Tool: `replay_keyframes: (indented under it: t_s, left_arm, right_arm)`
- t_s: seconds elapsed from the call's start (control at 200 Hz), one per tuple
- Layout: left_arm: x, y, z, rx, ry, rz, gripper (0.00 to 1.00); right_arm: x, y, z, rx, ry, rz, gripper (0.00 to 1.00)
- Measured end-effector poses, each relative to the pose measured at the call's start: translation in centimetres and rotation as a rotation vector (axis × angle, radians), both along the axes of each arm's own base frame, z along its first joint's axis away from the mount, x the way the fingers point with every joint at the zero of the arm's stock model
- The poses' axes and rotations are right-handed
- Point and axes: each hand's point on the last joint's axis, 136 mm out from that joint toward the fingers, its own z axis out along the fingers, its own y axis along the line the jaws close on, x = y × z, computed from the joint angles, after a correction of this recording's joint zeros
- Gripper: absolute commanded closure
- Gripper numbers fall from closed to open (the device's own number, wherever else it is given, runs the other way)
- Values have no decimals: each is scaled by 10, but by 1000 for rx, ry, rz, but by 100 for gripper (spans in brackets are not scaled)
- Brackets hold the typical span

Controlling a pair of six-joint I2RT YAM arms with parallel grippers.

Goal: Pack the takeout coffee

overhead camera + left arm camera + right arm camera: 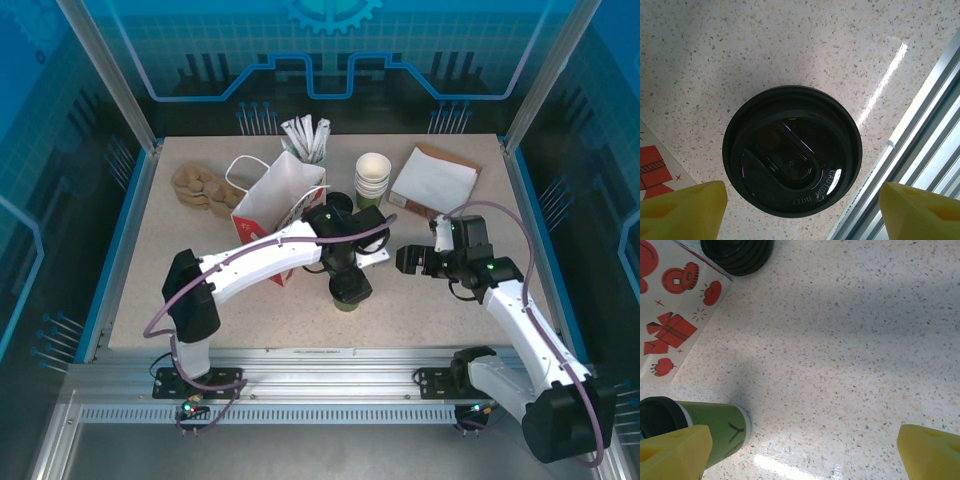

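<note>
Standing upright on the speckled table [165, 235] near its front edge, the takeout coffee [725, 432] is a green cup closed by a round black lid [792, 150], so what it holds is hidden; it stands just right of the paper bag [270, 205], white with red prints, upright and open at the top, its contents impossible to make out; behind the bag a pale-green cup [308, 148] holds a bundle of white sticks; to its right a stack of cups [373, 178] shows a white inside at the top, though how many are nested I cannot tell; a pile of white napkins [432, 180] lies at the back right and a brown moulded carrier [203, 186] at the back left; a black ribbed round thing [737, 255] sits beside the bag's corner.

The left gripper [800, 212] hangs right over the lid, its yellow fingers spread wider than the lid and gripping nothing; the right gripper [802, 455], just right of the cup, is spread wide over bare table; one of its fingers [675, 452] overlaps the cup, and contact cannot be told.

Counted: one lidded cup, one bag, one cup of sticks, one stack, two grippers.
</note>
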Motion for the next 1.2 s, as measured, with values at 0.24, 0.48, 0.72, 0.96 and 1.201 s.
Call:
replay_keyframes:
  t_s: [0.24, 0.48, 0.72, 0.96, 1.201]
  left_arm:
    - [5, 3, -5, 36, 21, 0, 18]
    - [8, 1, -10, 64, 38, -14, 15]
    - [9, 0, -12, 80, 49, -17, 15]
    - [9, 0, -14, 96, 60, -17, 15]
    - [10, -2, -25, 121, 78, -17, 15]
  right_arm:
    - [0, -3, -2, -12, 1, -13, 3]
    - [1, -7, -3, -24, -1, -24, 3]
    - [2, -8, -3, -24, -1, -28, 3]
    - [1, -8, -3, -24, 0, -28, 3]
    - [1, -8, -3, -24, 0, -29, 3]
